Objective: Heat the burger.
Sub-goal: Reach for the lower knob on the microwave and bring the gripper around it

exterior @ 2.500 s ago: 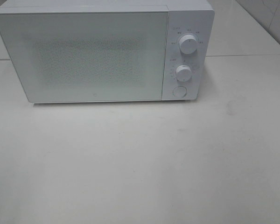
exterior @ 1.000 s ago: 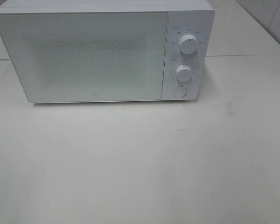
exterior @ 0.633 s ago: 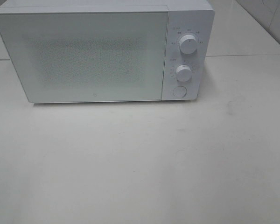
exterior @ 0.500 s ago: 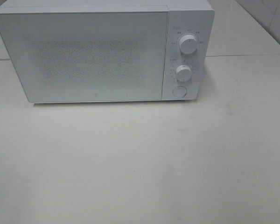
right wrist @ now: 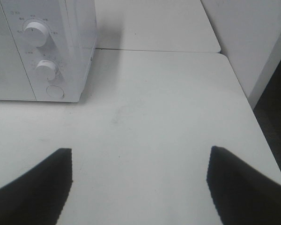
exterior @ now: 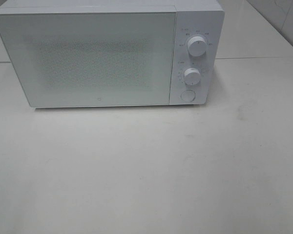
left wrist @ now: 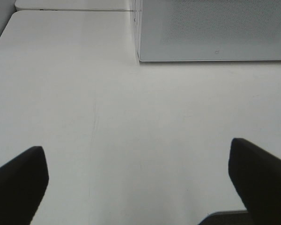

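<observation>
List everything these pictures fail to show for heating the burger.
- Burger: in no view; the closed, frosted door of the microwave hides the inside.
- Labels around the upper dial and lower dial: too small and blurry in exterior high and right wrist views.
- Left gripper and right gripper: outside the exterior high view; wrist views cut off all but the fingertips.

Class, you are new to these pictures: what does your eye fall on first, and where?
A white microwave, door shut, stands at the far side of the table in the high view. On its right panel an upper knob and lower knob sit above a round button. The left gripper and right gripper hang open and empty over the table.
</observation>
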